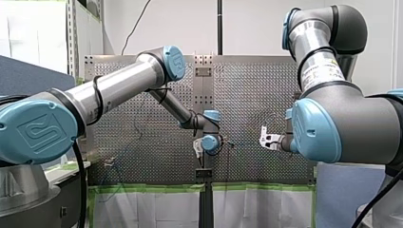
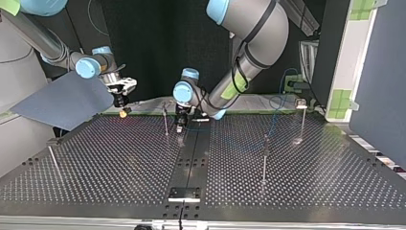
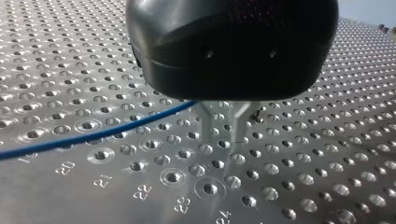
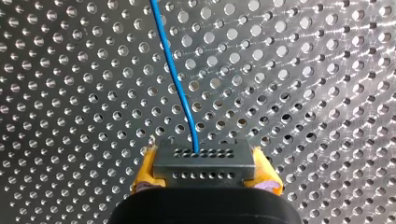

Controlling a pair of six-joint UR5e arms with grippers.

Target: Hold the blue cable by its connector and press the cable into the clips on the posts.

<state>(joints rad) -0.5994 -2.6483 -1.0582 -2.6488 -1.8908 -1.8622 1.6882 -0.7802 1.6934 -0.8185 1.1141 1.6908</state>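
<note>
In the right wrist view my right gripper is shut on a grey connector, its yellow pads on both sides. The blue cable leaves the connector and runs ahead over the perforated plate. In the left wrist view my left gripper hangs just above the plate with its metal fingers slightly apart and nothing between them. The blue cable passes beside them and goes under the gripper body. In the top view my right gripper is at the left and my left gripper is near the middle post.
Thin posts with clips stand on the plate: one at the top view's left, one right of centre, one at the back right. Slack blue cable hangs near the back right post. A black strip runs down the plate's middle.
</note>
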